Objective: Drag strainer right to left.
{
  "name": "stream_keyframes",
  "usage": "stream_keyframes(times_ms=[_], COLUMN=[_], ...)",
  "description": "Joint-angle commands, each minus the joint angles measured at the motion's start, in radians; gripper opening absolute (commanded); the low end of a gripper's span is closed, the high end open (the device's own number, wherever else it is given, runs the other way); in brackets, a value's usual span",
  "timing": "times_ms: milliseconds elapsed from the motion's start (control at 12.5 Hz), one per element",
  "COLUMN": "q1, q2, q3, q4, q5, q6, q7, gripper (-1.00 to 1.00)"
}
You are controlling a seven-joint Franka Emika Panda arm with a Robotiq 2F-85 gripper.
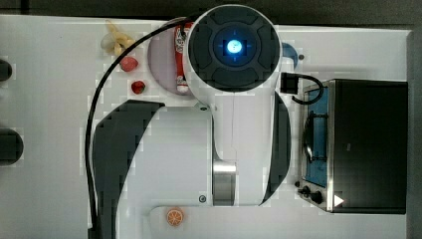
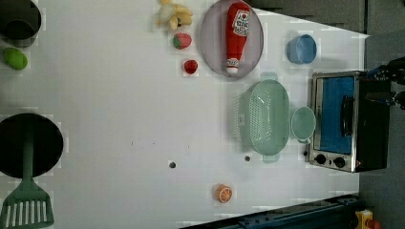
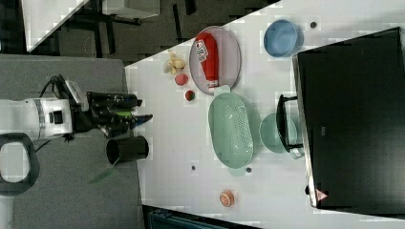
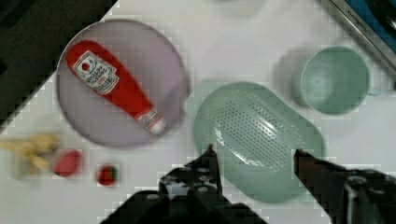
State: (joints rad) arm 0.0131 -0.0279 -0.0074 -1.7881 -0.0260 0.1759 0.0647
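Observation:
The strainer (image 2: pixel 266 118) is a pale green oval colander with a dotted base. It lies on the white table (image 2: pixel 119 119) between the lilac plate and a small green cup. It also appears as the strainer (image 3: pixel 231 129) and the strainer (image 4: pixel 259 135). My gripper (image 4: pixel 254 156) hangs above its rim, open, with the two dark fingers (image 4: pixel 210 161) spread wide and nothing between them. In the right view the gripper (image 3: pixel 144 109) is held high, off the right view's left side of the table. In the top view my arm (image 1: pixel 234 99) covers the strainer.
A lilac plate (image 2: pixel 212 38) carries a ketchup bottle (image 2: pixel 237 33) beside the strainer. A green cup (image 2: pixel 303 124), a blue cup (image 2: pixel 302 49) and a toaster oven (image 2: pixel 346 121) stand nearby. Strawberries (image 2: pixel 190 67), an orange slice (image 2: pixel 223 193) and a black pan (image 2: pixel 28 145) lie farther off.

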Motion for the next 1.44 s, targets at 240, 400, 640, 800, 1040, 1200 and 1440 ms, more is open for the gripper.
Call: stream_keyframes(times_ms=[240, 400, 640, 800, 1040, 1200, 1440], q1=[-0.038, -0.037, -0.037, -0.037, -0.037, -0.037, -0.037], q2=[-0.38, -0.378, -0.366, -0.35, -0.303, -0.251, -0.139], q3=[-0.035, -0.034, -0.024, -0.022, -0.022, -0.019, -0.009], q4=[-0.143, -0.19, -0.308, -0.404, -0.539, -0.606, -0.671], q5=[-0.021, -0.021, -0.021, -0.021, -0.021, -0.021, -0.021], q6=[-0.234, -0.231, -0.164, -0.035, 0.212, 0.357, 0.532], q7=[0.021, 0.021, 0.025, 0.031, 0.129, 0.224, 0.409], gripper=[1.0, 1.0, 1.0, 1.0, 1.0, 1.0, 1.0])
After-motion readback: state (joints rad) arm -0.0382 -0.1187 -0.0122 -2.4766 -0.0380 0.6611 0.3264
